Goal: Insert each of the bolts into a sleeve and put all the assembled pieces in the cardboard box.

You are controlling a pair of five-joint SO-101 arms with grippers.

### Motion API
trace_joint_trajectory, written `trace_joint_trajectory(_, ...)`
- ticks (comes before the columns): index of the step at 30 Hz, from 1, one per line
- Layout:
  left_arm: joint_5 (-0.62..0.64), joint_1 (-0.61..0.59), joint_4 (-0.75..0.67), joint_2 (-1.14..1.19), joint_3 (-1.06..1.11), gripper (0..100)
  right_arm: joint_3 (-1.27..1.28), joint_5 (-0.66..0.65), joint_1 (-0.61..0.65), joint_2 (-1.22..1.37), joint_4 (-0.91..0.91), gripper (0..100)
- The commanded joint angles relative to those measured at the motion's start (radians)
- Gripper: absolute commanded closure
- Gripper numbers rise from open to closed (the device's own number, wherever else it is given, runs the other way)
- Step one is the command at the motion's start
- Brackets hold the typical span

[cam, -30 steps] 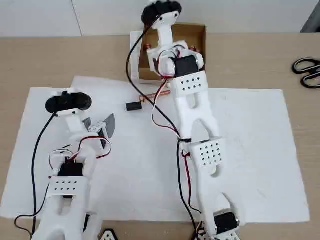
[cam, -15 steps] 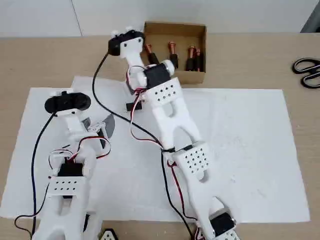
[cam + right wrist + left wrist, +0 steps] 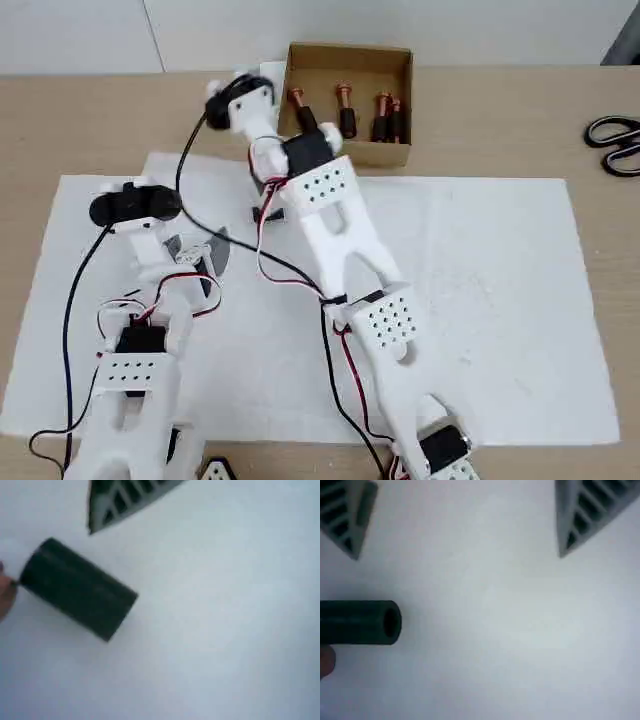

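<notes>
A black sleeve [image 3: 75,587] lies on the white paper with a copper bolt [image 3: 5,597] at its far end. My right arm [image 3: 320,190] leans over it, left of the cardboard box [image 3: 400,155]. The sleeve's end [image 3: 258,212] peeks out beside that arm. One grey finger [image 3: 125,500] of the right gripper hangs just beside the sleeve, with nothing held. My left gripper [image 3: 197,255] hovers open over the paper, and the same sleeve [image 3: 360,622] lies outside its fingertips [image 3: 562,550]. Several assembled pieces [image 3: 345,108] rest in the box.
The white paper sheet [image 3: 480,300] covers most of the table between the arms. Black scissors [image 3: 612,140] lie at the far right edge. The box sits at the back, touching the paper's far edge.
My right arm has swung left from over the box to above the sleeve on the paper, uncovering the pieces in the box. The left arm has stayed put.
</notes>
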State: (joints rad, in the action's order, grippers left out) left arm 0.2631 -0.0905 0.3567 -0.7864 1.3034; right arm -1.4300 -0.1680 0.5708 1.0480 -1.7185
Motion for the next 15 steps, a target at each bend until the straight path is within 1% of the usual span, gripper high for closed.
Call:
trace_joint_trajectory(1, 0.002, -0.006, -0.023, -0.02, -0.008, 76, 0.063, -0.115, 0.008, -0.082, -0.015, 83.2)
trace_joint_trajectory(5, 0.003, -0.002, -0.069, -0.018, -0.005, 76, 0.069, -0.226, 0.007, -0.13, -0.019, 83.2)
trace_joint_trajectory(8, -0.012, -0.02, -0.035, -0.02, -0.013, 76, 0.129, -0.236, -0.018, -0.202, -0.025, 83.2)
trace_joint_trajectory(10, -0.057, -0.12, 0.003, -0.028, -0.05, 76, 0.207, -0.236, -0.041, -0.251, -0.022, 83.2)
trace_joint_trajectory(13, -0.061, -0.299, 0.095, -0.021, -0.134, 76, 0.322, -0.236, -0.059, -0.328, -0.022, 83.2)
trace_joint_trajectory(15, -0.061, -0.37, 0.11, -0.021, -0.159, 76, 0.362, -0.236, -0.056, -0.374, -0.019, 83.2)
